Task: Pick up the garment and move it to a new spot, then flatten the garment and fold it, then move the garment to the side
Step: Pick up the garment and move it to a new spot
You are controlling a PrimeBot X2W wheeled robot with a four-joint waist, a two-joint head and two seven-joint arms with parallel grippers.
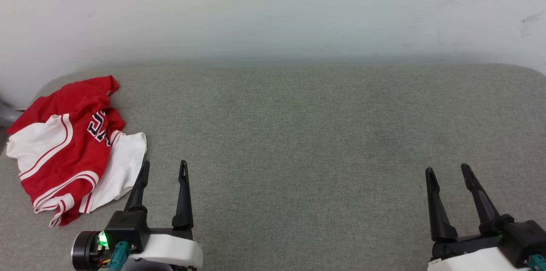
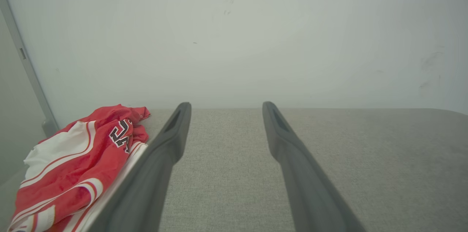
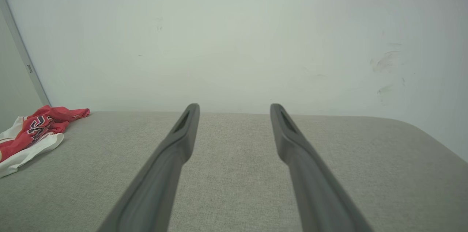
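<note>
Wall [image 1: 273,6], pale and scuffed, closes the far edge of the grey woven pad [image 1: 298,134]; a grey post [image 2: 25,67] stands by its far left corner; the garment [image 1: 72,147] lies crumpled there, thin red-and-white cloth with striped trim, just beside the left gripper [image 1: 165,162]; the right gripper [image 1: 446,167] sits well apart over open pad; both spread their fingers wide, holding nothing; the pad's corners are rounded.
</note>
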